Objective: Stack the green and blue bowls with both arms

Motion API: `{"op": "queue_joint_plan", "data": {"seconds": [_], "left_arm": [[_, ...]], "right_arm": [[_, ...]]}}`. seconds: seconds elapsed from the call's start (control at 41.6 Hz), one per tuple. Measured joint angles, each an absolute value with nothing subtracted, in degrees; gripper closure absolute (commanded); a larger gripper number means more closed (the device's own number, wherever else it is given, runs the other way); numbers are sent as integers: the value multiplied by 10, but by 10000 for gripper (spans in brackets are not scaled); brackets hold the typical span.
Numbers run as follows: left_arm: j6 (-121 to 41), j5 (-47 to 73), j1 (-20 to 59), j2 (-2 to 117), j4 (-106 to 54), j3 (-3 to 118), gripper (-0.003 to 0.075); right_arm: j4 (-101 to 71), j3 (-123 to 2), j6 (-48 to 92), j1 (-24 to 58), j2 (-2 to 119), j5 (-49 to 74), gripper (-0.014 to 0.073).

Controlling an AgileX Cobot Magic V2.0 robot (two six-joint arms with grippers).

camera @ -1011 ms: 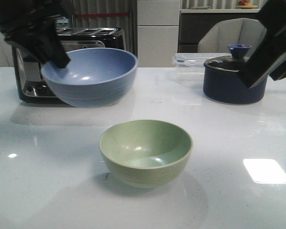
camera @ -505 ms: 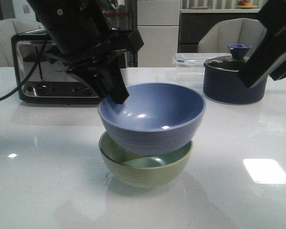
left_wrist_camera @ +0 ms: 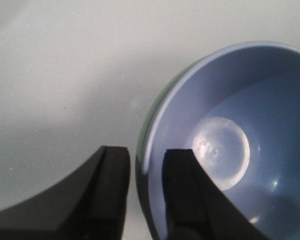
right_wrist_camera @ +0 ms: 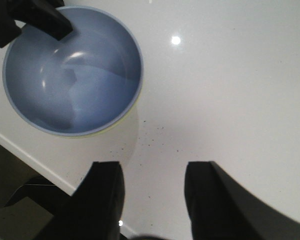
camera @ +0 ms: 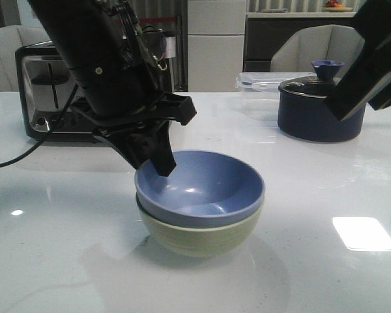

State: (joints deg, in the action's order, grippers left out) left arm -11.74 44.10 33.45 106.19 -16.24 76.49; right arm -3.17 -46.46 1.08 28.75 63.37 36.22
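Observation:
The blue bowl [camera: 202, 189] sits nested inside the green bowl [camera: 195, 238] at the table's middle. My left gripper [camera: 153, 166] straddles the blue bowl's back-left rim, one finger inside and one outside. In the left wrist view the left gripper [left_wrist_camera: 146, 152] has its jaws a little apart, and a thin strip of table shows between the outer finger [left_wrist_camera: 115, 170] and the green bowl's edge [left_wrist_camera: 155, 100]. My right gripper [camera: 339, 107] hangs open and empty at the upper right. The right wrist view shows the right gripper [right_wrist_camera: 152, 170] over bare table, away from the blue bowl [right_wrist_camera: 72, 70].
A chrome toaster [camera: 45, 91] stands at the back left behind the left arm. A dark navy pot with a glass lid [camera: 319, 107] and a clear plastic container [camera: 260, 88] stand at the back right. The table's edge [right_wrist_camera: 20, 145] shows in the right wrist view.
My left arm carried the blue bowl from the back left to over the green bowl, then lowered it until it nested inside. The right arm has not moved.

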Motion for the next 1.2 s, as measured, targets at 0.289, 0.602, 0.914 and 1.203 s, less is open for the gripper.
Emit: {"op": "queue_joint_plan", "data": {"seconds": [0.289,0.602,0.914,1.203], "left_arm": [[-108,460,335,1011,-113,770,337],[-104,507,335,826,-100,727,337],[-104,518,335,637,-76,572,337],[-54,521,335,509,-14,473,339]], "right_arm": [[-32,-465,11,287,634,362,179],[-32,-465,12,287,634,358,179],[-31,-465,12,287,634,351,179],[-25,-464,12,287,587,388,179]]}}
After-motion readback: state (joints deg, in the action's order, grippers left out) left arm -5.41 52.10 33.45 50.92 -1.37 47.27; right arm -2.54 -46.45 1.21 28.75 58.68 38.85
